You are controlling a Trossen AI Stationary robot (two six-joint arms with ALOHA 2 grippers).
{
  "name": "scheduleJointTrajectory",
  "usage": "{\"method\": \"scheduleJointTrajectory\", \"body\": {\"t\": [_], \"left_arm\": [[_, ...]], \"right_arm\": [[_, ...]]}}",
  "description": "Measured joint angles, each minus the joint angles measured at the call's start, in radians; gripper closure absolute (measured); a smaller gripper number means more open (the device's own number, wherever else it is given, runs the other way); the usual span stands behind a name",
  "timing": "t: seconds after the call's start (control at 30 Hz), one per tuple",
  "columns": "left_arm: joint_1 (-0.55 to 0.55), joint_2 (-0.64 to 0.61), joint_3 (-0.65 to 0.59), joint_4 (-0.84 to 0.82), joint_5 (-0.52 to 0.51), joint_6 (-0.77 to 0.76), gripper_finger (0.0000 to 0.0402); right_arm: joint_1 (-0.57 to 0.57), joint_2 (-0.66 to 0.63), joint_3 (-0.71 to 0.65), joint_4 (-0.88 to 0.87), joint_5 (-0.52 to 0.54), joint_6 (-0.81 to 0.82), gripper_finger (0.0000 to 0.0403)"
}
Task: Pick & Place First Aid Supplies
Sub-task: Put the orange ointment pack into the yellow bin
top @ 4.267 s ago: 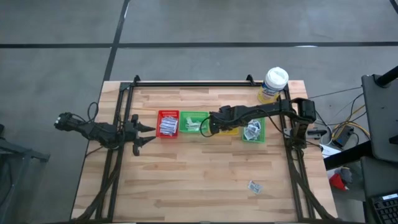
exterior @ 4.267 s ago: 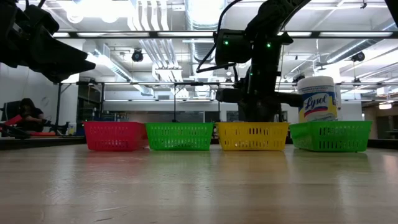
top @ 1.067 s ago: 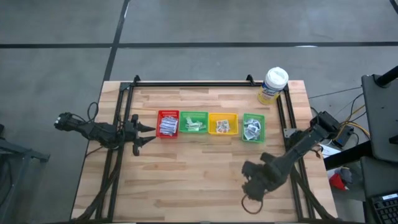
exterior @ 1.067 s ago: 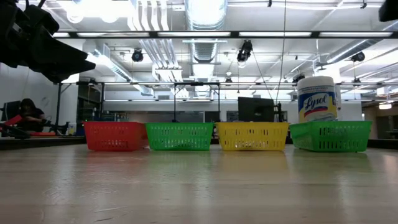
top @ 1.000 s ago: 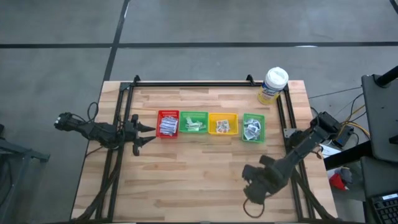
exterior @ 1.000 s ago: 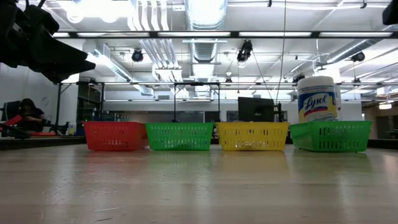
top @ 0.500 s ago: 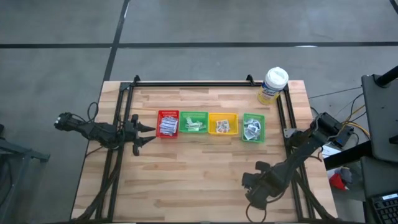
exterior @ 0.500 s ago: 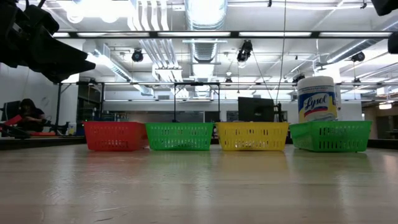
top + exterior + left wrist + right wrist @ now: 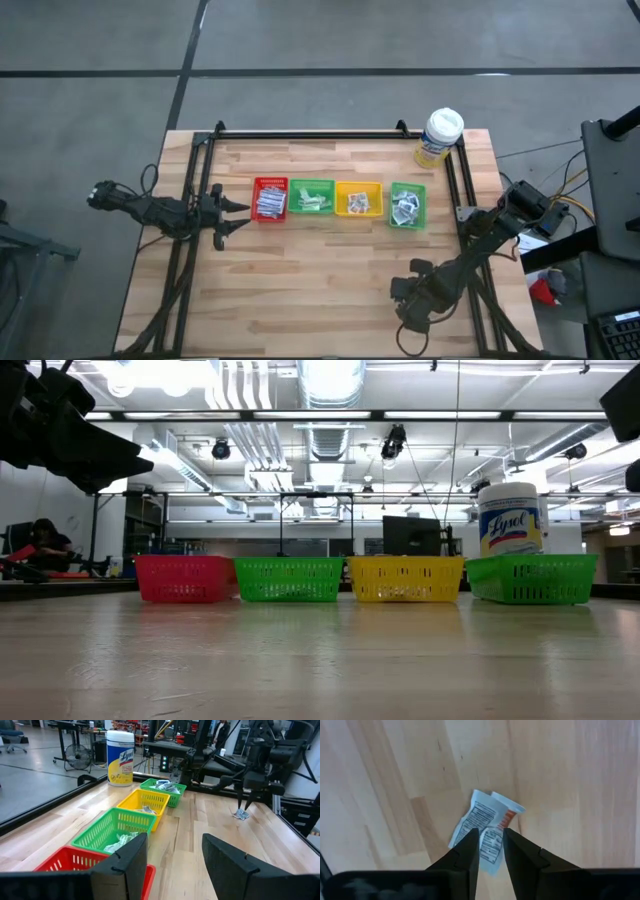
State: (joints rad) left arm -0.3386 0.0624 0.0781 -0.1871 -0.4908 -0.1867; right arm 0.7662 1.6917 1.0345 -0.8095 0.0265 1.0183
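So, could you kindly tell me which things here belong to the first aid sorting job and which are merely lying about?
Part of the job:
- loose packets on the table, under the right gripper
- packets already in the four trays

Just lying about:
- wipes tub at the table's far corner
- left gripper, waiting beside the red tray
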Motion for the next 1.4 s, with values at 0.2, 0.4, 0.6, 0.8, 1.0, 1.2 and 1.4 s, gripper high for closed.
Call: {"method": "scheduleJointTrajectory", "body": {"t": [0.2,0.4,0.6,0.8,1.0,1.2,1.4], "left_arm": [[0.0,0.0,0.0,0.0,0.0,0.0,0.0213],[0.0,0.0,0.0,0.0,0.0,0.0,0.0213],[0.0,0.0,0.0,0.0,0.0,0.0,0.0213],[0.0,0.0,0.0,0.0,0.0,0.0,0.0213],[0.0,0.0,0.0,0.0,0.0,0.0,0.0213],[0.0,0.0,0.0,0.0,0.0,0.0,0.0213],[0.0,0.0,0.0,0.0,0.0,0.0,0.0213]], "right_arm": [[-0.001,0.0,-0.034,0.065,0.003,-0.003,0.0302],[-0.001,0.0,-0.035,0.064,0.027,-0.005,0.0275],[-0.001,0.0,-0.04,0.066,0.034,-0.005,0.0262],[-0.001,0.004,-0.041,0.072,0.036,-0.001,0.0268],[-0.003,0.031,-0.042,0.091,0.037,-0.004,0.0264],[-0.003,0.032,-0.042,0.088,0.049,-0.005,0.0263],[-0.003,0.032,-0.042,0.089,0.049,-0.005,0.0286]]}}
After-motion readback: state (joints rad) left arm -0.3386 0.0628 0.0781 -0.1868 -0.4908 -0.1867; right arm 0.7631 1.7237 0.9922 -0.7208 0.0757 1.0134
